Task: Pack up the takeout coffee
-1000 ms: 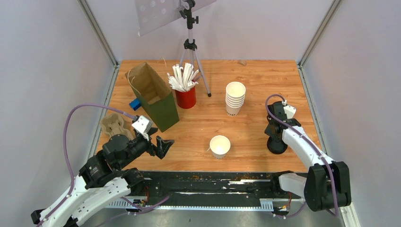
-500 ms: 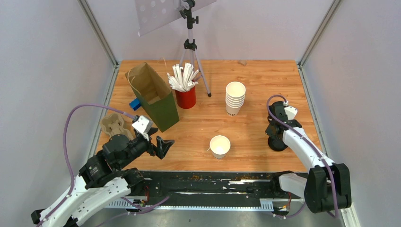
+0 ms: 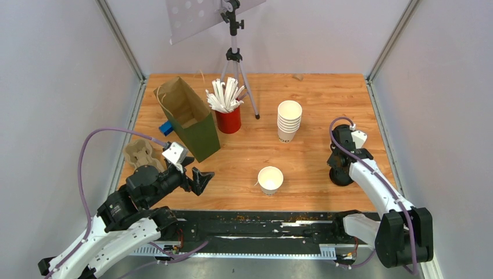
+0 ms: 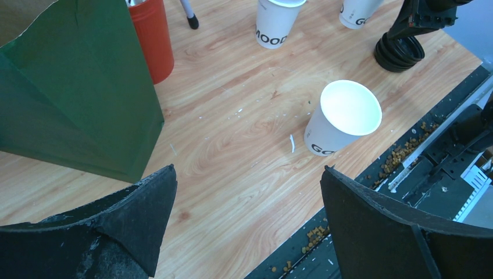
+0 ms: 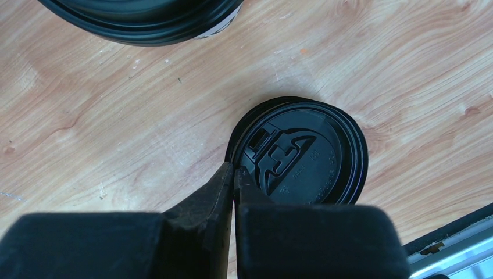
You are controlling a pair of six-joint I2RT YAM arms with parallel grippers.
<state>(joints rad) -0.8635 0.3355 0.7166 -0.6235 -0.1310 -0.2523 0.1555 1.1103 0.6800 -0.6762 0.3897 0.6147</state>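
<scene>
Pinching the rim of a black lid (image 5: 302, 157), my right gripper (image 5: 234, 171) is clamped on it well to the right of the paper cup (image 3: 270, 179). The cup stands upright, uncovered and empty on the wooden table (image 3: 325, 104). My left gripper (image 4: 249, 170) hangs spread wide, holding nothing, left of the cup. Beyond the cup stand nested white cups (image 3: 289, 122), a red cup (image 3: 228, 121) stuffed with white straws (image 3: 224, 93), and an open green bag (image 3: 195, 125) whose inside I cannot see.

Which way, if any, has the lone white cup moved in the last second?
No. The lone white cup sits where it was, with the same gap to the stack of cups.
</scene>
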